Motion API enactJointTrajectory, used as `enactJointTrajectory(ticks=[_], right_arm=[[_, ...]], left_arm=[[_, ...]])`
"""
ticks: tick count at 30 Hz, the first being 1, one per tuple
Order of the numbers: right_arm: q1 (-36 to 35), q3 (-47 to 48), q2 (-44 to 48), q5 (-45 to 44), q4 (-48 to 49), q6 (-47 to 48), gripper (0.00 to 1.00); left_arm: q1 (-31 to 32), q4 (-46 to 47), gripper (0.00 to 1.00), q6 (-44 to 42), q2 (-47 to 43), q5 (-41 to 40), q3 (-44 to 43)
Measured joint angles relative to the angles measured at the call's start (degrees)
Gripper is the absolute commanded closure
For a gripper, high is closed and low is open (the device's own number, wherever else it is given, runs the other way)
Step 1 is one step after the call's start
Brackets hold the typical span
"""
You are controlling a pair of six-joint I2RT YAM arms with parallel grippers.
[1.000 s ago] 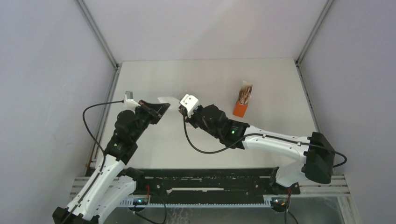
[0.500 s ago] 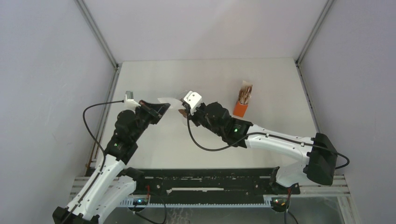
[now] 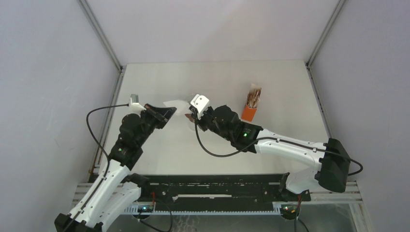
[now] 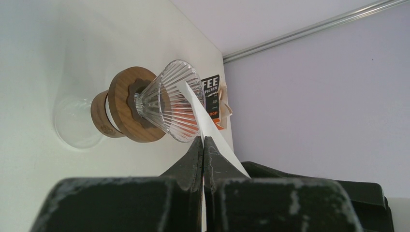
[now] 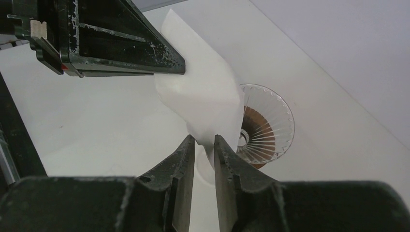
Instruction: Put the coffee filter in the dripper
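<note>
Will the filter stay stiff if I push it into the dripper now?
Probably not: the coffee filter curls where it leaves the left tool, so pushing may buckle it. It looks very light, hanging from one pinched edge. The dripper sits tall on a glass vessel, so a sideways nudge might tip it.

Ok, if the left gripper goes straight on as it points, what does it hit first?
Likely the glass dripper rim: the left gripper and its pinched coffee filter aim at it; depth unclear.

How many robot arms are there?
2. The left arm reaches in from the near left, the right arm from the near right; both meet at the coffee filter. None seems hidden.
</note>
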State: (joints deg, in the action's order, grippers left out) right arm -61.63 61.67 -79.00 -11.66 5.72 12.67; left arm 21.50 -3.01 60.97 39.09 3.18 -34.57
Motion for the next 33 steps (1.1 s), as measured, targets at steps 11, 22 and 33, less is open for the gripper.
enactJointTrajectory(ticks=[11, 22, 33], right_arm=[[0.0, 0.0, 0.0, 1.7, 0.04, 0.0, 0.68], [0.26, 0.0, 0.0, 2.45, 0.68, -1.03, 0.73], [0.92, 0.81, -0.2, 1.75, -0.31, -1.64, 0.78]], left_arm=[[0.15, -0.15, 1.0, 0.0, 0.02, 0.0, 0.0], [0.31, -0.15, 1.0, 0.0, 0.02, 0.0, 0.0], [0.5, -0.17, 1.0, -0.02, 0.02, 0.02, 0.0]])
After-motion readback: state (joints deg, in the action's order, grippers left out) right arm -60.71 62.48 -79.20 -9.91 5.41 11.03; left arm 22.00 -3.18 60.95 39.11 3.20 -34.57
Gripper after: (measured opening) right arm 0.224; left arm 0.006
